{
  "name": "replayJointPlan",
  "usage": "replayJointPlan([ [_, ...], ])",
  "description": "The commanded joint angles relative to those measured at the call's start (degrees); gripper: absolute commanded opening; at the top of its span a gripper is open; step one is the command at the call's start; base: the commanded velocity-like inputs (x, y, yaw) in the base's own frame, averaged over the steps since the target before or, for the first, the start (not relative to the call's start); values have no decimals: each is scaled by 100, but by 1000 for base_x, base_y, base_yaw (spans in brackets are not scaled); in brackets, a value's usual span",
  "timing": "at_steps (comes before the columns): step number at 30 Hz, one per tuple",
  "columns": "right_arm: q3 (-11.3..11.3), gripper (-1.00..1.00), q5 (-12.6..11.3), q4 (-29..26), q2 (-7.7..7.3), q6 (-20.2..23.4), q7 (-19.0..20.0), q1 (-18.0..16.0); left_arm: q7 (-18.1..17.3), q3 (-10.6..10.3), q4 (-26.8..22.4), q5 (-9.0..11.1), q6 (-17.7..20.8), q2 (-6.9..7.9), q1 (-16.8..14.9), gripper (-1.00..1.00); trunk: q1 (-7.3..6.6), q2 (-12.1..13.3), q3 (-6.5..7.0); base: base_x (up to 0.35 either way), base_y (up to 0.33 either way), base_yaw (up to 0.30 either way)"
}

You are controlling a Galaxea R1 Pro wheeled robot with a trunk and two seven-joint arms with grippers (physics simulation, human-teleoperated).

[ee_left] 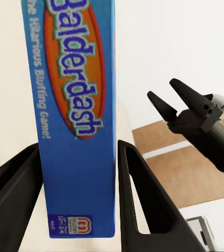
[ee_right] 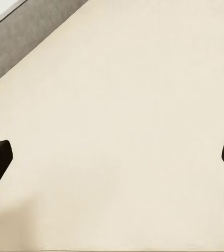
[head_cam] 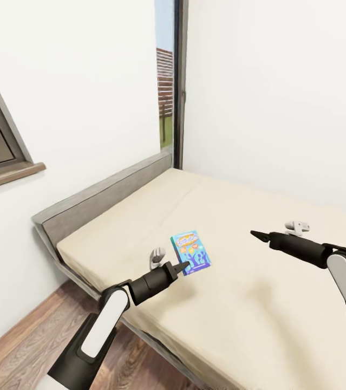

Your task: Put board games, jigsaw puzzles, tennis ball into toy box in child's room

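A blue board game (head_cam: 191,252) with a blue "Balderdash" title on an orange oval stands tilted over the beige bed (head_cam: 281,314). My left gripper (head_cam: 185,266) is shut on its lower edge. In the left wrist view the board game (ee_left: 75,105) sits between the two black fingers (ee_left: 143,199), which press on both of its faces. My right gripper (head_cam: 256,234) hovers over the mattress to the right of the box, holding nothing. It also appears in the left wrist view, right gripper (ee_left: 177,97), with its jaws apart. In its own view the right gripper (ee_right: 112,157) is open wide over bare mattress.
The bed has a grey headboard (head_cam: 102,192) against the white left wall. A narrow tall window (head_cam: 165,97) stands in the corner, and a wooden sill (head_cam: 10,176) juts out at the left. Wood plank floor (head_cam: 26,325) runs along the bed's near side.
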Motion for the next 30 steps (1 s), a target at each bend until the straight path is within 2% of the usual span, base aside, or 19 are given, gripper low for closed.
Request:
replayJointPlan([
  [1,-7,100,35,-1,-1,27,44,-4,-8,7,-8,40,30,0,5,-100,-1,-2,-5,0,0,-280],
  [3,-5,100,34,-1,-2,27,46,-4,-7,10,-19,36,29,6,17,-100,-1,-2,-5,0,0,-280],
  [30,-10,100,24,-1,-12,27,52,-4,-9,24,-42,15,27,45,37,-100,-594,1081,480,0,0,-281],
])
